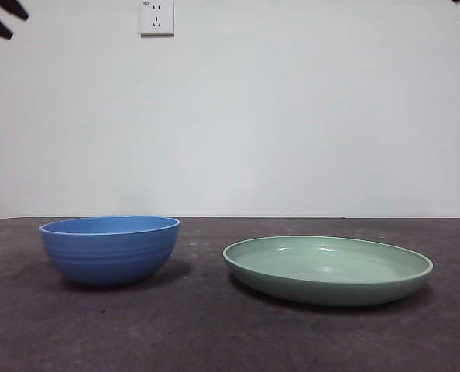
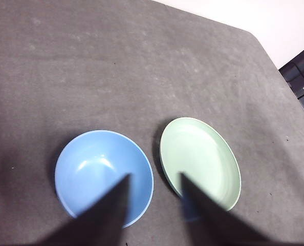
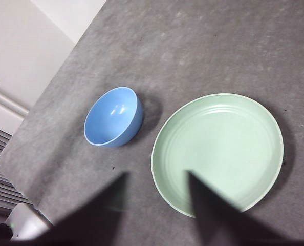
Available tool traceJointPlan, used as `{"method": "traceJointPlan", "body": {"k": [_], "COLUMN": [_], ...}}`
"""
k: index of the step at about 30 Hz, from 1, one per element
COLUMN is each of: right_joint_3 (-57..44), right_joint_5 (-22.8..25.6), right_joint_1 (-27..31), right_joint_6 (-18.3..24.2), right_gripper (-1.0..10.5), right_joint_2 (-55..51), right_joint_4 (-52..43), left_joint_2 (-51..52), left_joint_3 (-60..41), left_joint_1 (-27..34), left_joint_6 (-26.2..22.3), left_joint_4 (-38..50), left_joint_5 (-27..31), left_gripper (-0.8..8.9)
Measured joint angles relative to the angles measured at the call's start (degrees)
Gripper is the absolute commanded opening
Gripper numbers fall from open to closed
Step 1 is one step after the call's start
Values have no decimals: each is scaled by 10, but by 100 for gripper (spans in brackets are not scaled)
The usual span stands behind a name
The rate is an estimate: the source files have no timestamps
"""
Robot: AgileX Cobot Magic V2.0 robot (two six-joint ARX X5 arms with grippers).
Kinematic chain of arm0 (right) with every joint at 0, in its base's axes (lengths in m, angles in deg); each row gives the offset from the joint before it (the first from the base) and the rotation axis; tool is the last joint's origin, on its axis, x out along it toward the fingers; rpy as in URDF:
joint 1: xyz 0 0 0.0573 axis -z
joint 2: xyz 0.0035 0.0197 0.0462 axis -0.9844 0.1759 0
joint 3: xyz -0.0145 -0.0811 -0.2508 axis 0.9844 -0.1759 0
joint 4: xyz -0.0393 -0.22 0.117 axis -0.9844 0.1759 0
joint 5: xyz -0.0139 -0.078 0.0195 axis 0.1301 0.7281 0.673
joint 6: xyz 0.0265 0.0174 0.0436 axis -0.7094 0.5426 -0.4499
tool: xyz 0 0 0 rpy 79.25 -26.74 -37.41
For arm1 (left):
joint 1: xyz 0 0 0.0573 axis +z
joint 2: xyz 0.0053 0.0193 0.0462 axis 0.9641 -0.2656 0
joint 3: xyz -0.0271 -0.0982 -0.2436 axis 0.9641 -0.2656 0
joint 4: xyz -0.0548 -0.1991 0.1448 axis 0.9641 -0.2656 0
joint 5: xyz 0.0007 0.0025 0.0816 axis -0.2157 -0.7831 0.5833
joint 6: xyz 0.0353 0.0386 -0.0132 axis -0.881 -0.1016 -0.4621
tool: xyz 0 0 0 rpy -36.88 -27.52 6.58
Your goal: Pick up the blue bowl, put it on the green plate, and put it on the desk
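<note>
Blue bowl (image 1: 109, 249) stands upright and empty on the worktop (image 1: 214, 333), beside the green plate (image 1: 327, 269) and apart from it by a narrow strip of bare surface; both sit well in from the far edge, where the worktop meets the white wall. Left hand (image 2: 153, 180), seen in the left wrist view, hovers high above with its jaws spread and nothing between them, the gap appearing there over the bowl's rim on the side facing the plate. Right hand (image 3: 156, 178), likewise open and empty, hangs over the plate's rim, with the bowl farther off toward a rounded corner of the worktop. By this layout the left hand is judged the nearer to the bowl, which lies ahead of it and to the right; a move across and down onto the rim would suit the pick, with the plate then a short sideways carry. Being round, the bowl has no long axis to align with. No brand, label or writing is legible on either vessel; a wall socket (image 1: 156, 17) carries only a tiny unreadable mark.
</note>
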Motion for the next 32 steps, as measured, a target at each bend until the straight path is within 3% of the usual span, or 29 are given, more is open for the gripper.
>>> {"method": "traceJointPlan", "body": {"k": [3, 5, 17, 26, 32], "right_joint_3": [0, 0, 0, 0, 0], "right_joint_5": [0, 0, 0, -1, -2], "right_joint_1": [0, 0, 0, 0, 0], "right_joint_6": [0, 0, 1, 0, 0], "right_gripper": [545, 559, 559, 559, 558], "right_joint_2": [0, 0, 0, 0, 0], "right_joint_4": [0, 0, 2, 2, 2], "left_joint_2": [0, 0, -3, -93, -172], "left_joint_3": [0, 0, 1, 2, 2], "left_joint_1": [0, 0, 0, 0, -20], "left_joint_6": [-1, -1, -4, -39, -44], "left_joint_4": [0, 0, -19, -83, -56], "left_joint_5": [0, 0, -1, 3, 65], "left_gripper": [564, 609, 593, 593, 593]}}
